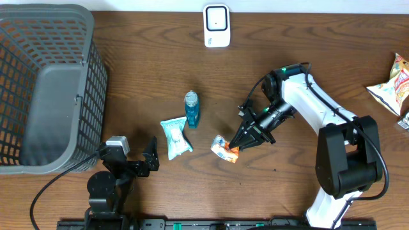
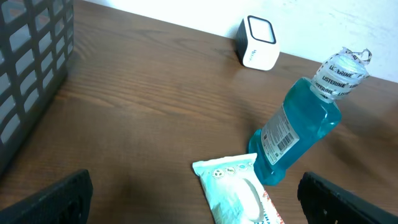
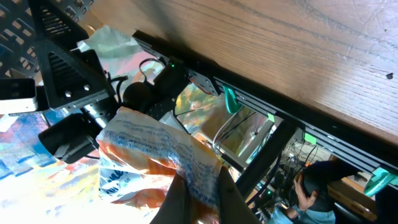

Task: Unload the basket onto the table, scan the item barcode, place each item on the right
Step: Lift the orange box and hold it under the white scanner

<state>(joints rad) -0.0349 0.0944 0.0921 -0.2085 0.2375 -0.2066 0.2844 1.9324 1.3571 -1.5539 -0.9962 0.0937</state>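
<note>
An orange, white and blue snack packet (image 1: 223,149) is pinched at its right end by my right gripper (image 1: 240,144), well above the table's front middle. In the right wrist view both fingers (image 3: 181,198) are shut on the crinkled packet (image 3: 155,146). The white barcode scanner (image 1: 216,25) stands at the far edge, well away from the packet, and also shows in the left wrist view (image 2: 258,42). My left gripper (image 1: 152,156) rests open at the front left, with its fingers (image 2: 62,198) spread wide and nothing gripped between them.
A blue mouthwash bottle (image 1: 192,108) stands beside a pale wipes pack (image 1: 175,137), just ahead of the left gripper (image 2: 194,190). A grey mesh basket (image 1: 51,83) fills the left side. Snack bags (image 1: 391,86) lie at the right edge.
</note>
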